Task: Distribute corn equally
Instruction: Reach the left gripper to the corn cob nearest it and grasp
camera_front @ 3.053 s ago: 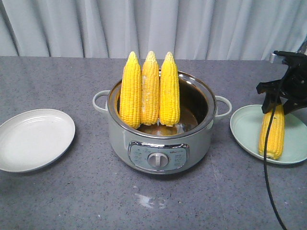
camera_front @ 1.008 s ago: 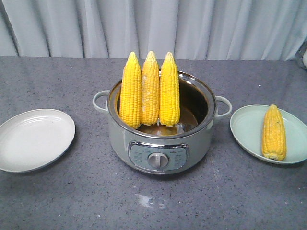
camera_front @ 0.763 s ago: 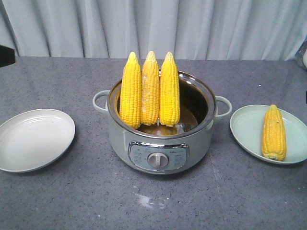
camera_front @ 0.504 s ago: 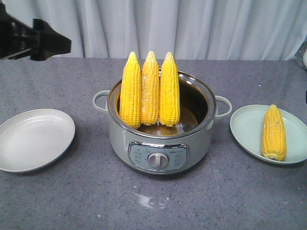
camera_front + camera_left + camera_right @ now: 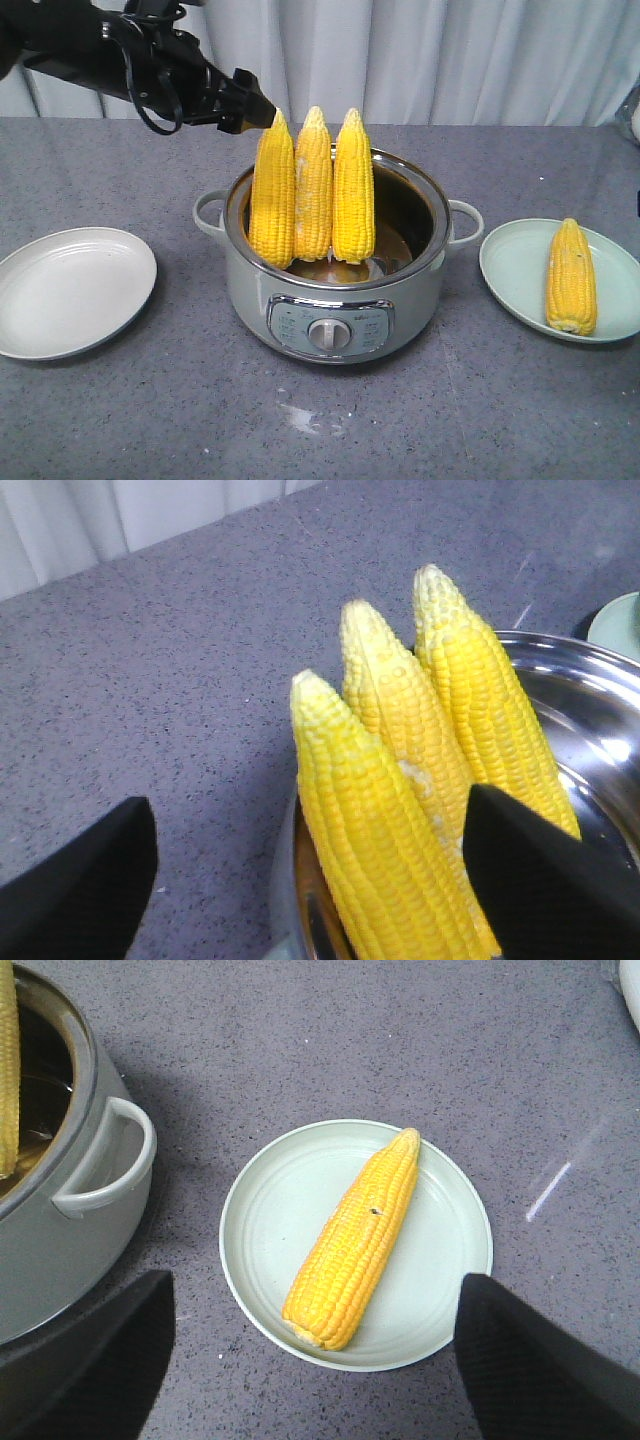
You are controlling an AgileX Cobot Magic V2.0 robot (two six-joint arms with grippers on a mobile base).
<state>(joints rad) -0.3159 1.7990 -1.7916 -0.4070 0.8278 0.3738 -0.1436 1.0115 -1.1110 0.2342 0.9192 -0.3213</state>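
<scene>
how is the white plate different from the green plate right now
The white plate is bare; the green plate holds one corn cob lying flat. The white plate is off-white, the green plate a pale mint. The white plate sits on one side of the cooker, the green plate on the opposite side. Both are round and shallow, and both rest flat on the grey table.

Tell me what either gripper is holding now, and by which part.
Nothing. The left gripper is open by the tip of the leftmost potted cob; the right gripper is open above the plated cob.
</scene>
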